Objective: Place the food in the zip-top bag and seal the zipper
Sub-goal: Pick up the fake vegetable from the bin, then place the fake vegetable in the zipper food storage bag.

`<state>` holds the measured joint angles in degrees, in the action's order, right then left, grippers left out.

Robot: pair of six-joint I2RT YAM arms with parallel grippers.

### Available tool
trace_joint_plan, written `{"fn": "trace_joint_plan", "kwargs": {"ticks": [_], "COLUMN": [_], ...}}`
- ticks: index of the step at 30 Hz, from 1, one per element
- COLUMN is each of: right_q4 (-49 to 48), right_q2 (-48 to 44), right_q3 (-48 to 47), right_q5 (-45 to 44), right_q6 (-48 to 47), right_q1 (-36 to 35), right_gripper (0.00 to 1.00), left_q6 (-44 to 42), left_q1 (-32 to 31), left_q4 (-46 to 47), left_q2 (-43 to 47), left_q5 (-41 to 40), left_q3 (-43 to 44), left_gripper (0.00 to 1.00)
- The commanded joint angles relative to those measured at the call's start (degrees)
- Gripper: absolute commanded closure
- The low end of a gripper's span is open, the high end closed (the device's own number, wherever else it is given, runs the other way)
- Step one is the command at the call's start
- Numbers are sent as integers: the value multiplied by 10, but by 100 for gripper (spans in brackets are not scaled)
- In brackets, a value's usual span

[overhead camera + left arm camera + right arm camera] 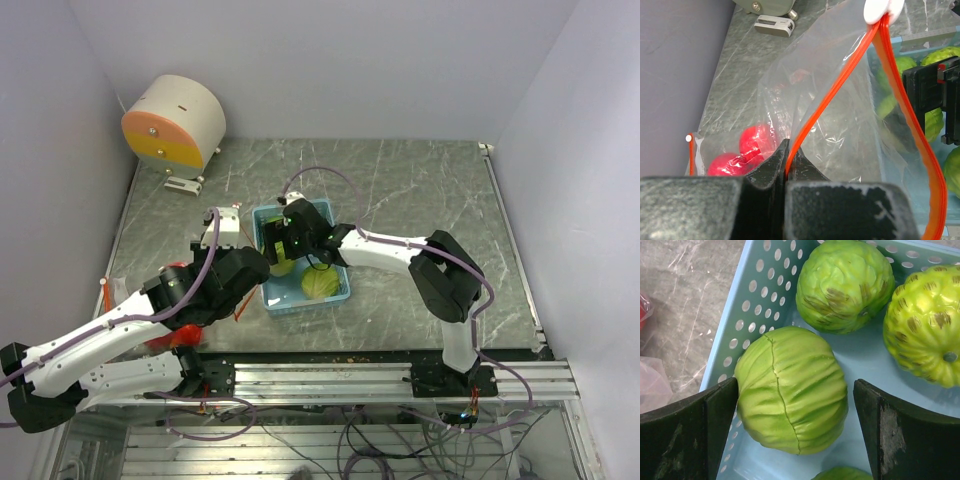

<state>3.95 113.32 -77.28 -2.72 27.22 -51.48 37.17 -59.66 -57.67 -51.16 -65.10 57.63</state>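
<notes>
Pinches the zipper [840, 85] in the closed left pincer [788, 165]; straddles a green fruit [790, 385] in the basket [750, 300] with the right pincer [795, 410] spread wide, gripping nothing.

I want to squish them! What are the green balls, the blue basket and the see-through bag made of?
The green fruits look like glossy moulded plastic or rubber; one shows a seam. Squishy or not, I can't tell. The basket looks like hard blue plastic with round holes. The bag is thin, clear, crinkly plastic film; its zipper looks like firmer red-orange plastic.
</notes>
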Motion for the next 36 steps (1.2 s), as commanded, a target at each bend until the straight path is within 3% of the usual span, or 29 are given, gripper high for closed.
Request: {"fn": "trace_joint_plan", "kwargs": {"ticks": [1, 2, 6, 7, 9, 14, 19, 23, 27, 30, 36], "right_q4": [15, 12, 9, 10, 12, -1, -59, -121, -237, -353, -558], "right_q2": [14, 10, -20, -32, -63, -192, -332, -408, -421, -395, -344], "right_q3": [21, 28, 42, 46, 52, 91, 166, 214, 251, 275, 288], "right_q5": [-20, -21, -24, -29, -35, -18, 111, 267, 446, 529, 571], "right_q6": [-3, -6, -18, -21, -33, -68, -93, -105, -76, -11, 99], "right_q1": [4, 4, 7, 7, 7, 8, 9, 10, 9, 6, -10], "right_gripper": [9, 18, 73, 83, 93, 97, 99, 99, 99, 99, 99], "left_q6": [-2, -2, -2, 0, 4, 12, 13, 4, 1, -3, -12], "left_q1": [3, 3, 3, 3, 4, 3, 3, 4, 4, 4, 4], "left_q4": [15, 16, 17, 14, 10, 11, 17, 31, 39, 47, 68], "left_q2": [4, 4, 1, -1, -4, -5, -6, -4, -4, 3, 24], "left_q5": [2, 2, 0, 0, -3, -8, 1, 7, 11, 20, 37], "left_q3": [-4, -4, -4, -3, 0, -5, 2, 6, 13, 20, 20], "left_gripper": [93, 93, 93, 93, 93, 93, 93, 93, 93, 93, 93]}}
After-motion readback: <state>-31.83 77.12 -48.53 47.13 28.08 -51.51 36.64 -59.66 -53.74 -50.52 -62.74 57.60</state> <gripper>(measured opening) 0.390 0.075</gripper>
